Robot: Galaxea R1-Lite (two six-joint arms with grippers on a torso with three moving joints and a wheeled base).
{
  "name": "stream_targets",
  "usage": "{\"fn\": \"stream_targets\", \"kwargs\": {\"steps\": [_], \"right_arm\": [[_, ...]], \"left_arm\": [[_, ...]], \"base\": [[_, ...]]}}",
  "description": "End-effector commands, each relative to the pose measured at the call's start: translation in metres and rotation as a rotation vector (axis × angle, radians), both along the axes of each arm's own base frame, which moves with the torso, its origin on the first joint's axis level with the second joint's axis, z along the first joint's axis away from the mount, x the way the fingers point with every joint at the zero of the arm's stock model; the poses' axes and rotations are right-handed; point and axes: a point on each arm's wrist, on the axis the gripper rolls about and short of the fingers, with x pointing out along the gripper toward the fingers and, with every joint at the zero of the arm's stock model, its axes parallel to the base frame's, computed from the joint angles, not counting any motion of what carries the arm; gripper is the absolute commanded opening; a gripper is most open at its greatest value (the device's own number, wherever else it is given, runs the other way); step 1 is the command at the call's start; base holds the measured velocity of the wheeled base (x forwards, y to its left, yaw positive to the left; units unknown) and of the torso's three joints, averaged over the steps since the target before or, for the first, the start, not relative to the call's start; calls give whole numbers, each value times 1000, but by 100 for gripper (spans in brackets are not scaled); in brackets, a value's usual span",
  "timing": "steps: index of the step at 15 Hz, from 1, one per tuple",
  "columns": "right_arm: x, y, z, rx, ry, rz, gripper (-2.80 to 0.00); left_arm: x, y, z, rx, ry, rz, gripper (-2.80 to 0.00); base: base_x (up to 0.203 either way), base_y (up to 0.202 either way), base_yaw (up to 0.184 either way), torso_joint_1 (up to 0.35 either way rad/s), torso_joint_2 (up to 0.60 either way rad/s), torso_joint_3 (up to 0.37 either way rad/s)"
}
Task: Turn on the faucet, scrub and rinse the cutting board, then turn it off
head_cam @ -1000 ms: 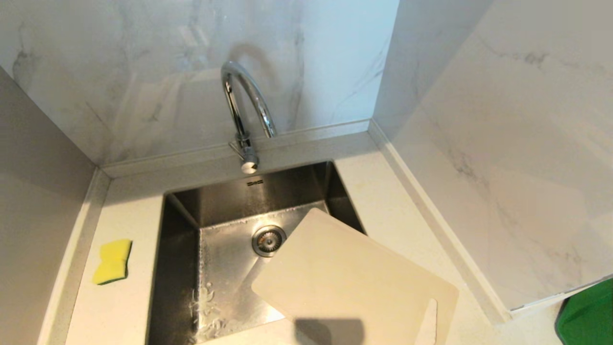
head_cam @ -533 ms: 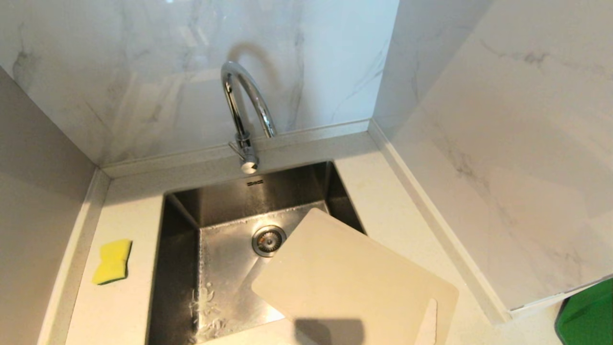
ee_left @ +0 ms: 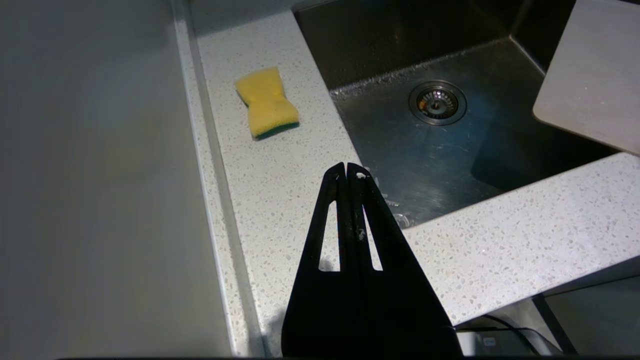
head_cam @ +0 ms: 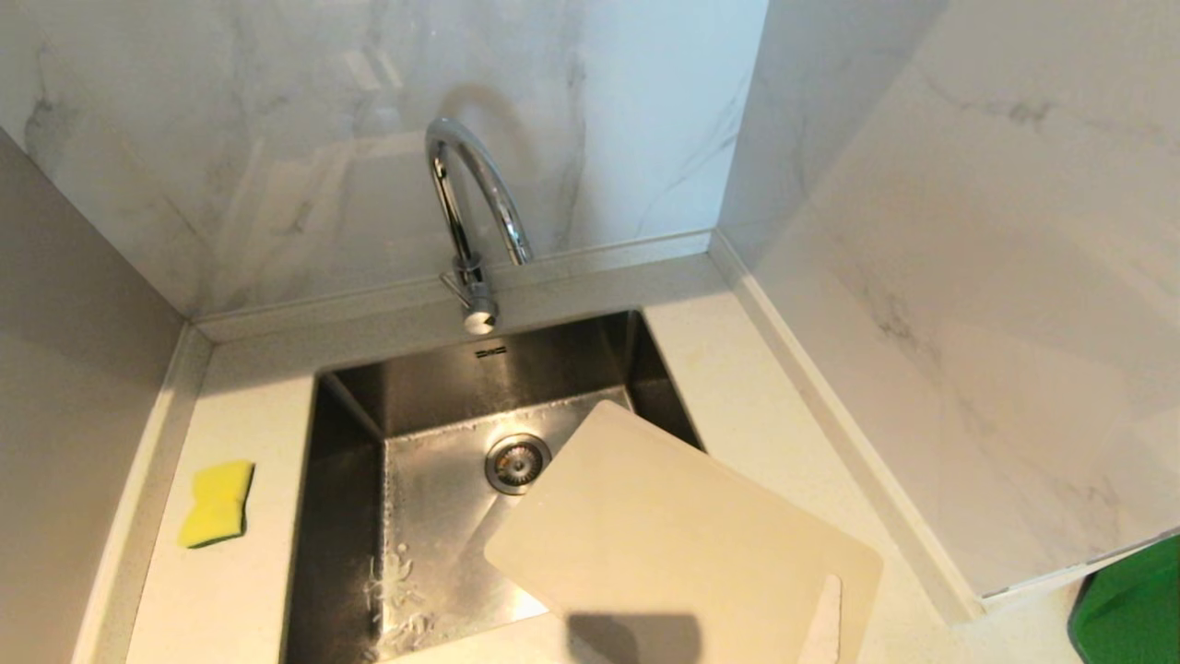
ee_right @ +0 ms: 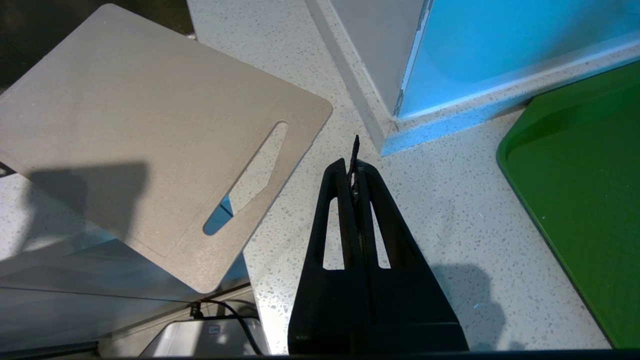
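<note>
Cutting board (head_cam: 673,544) lies tilted across sink (head_cam: 350,443) front-right corner, slot end on countertop (head_cam: 230,590). Faucet (head_cam: 470,221) stands behind sink, no water visible. Sponge (head_cam: 217,503) on counter left of sink. Left gripper (ee_left: 348,171) pressed closed, empty, above front counter edge. Right gripper (ee_right: 352,167) closed, empty, beside board near green tray (ee_right: 585,200).

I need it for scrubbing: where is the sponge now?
In the head view the yellow sponge lies on the counter left of the sink, near the left wall.
</note>
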Motion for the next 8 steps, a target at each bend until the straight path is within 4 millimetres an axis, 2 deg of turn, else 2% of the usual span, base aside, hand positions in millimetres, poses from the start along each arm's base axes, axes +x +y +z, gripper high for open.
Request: {"fn": "stream_targets", "kwargs": {"steps": [1,8], "right_arm": [[0,0,0,-4,1,1,-280],[0,0,0,-2,0,0,-280]], "left_arm": [[0,0,-1,1,0,0,-280],[0,0,-1,1,0,1,-280]], "base": [[0,0,0,0,0,0],[0,0,0,0,0,0]]}}
